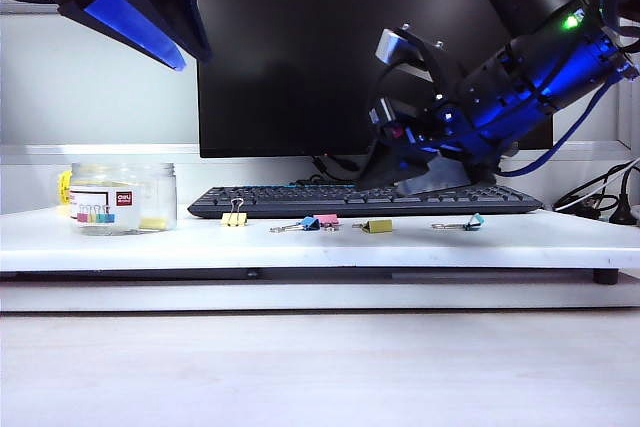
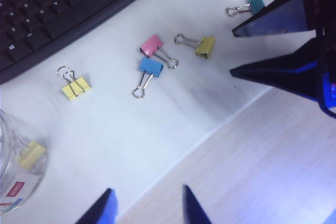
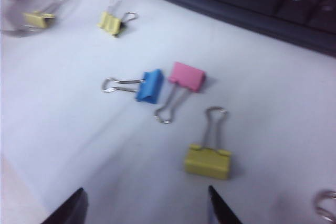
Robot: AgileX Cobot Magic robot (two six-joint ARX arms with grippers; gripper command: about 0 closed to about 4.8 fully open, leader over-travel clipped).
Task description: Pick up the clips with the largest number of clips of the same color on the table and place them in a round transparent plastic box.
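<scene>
Three yellow clips show: one lies inside the jar [image 1: 123, 199], seen through its clear wall [image 2: 31, 154], one stands on the white counter [image 1: 320, 247] just right of the jar with its wire handles up [image 1: 235, 215], and one lies further right near the middle [image 1: 377, 226]. Going left to right along the counter in the exterior view, the jar sits at the far left with its labelled side facing out, then the upright yellow clip, then a blue clip [image 1: 309, 223] and a pink clip [image 1: 327, 219] touching each other, then the lying yellow clip, and last a teal clip [image 1: 473, 221]. A black keyboard [image 1: 365, 199] runs behind the row, with a dark monitor [image 1: 340, 47] behind that. The left end effector [image 2: 147, 205] hangs high near the counter's front edge, well apart from every clip; its fingertips stand a modest gap apart with nothing between them, so it is released, and the jar lies off to one side of it. The right end effector [image 3: 147, 208] reaches down over the middle of the row, fingertips spread wide and holding nothing; the lying yellow clip [image 3: 208, 161] sits just ahead of the gap between its fingertips, near but not touching, handle pointing away toward the keyboard. The blue [image 3: 150, 85] and pink [image 3: 187, 76] clips lie just beyond that, and the upright yellow clip [image 3: 111, 22] and the jar [image 3: 31, 9] are farther off.
</scene>
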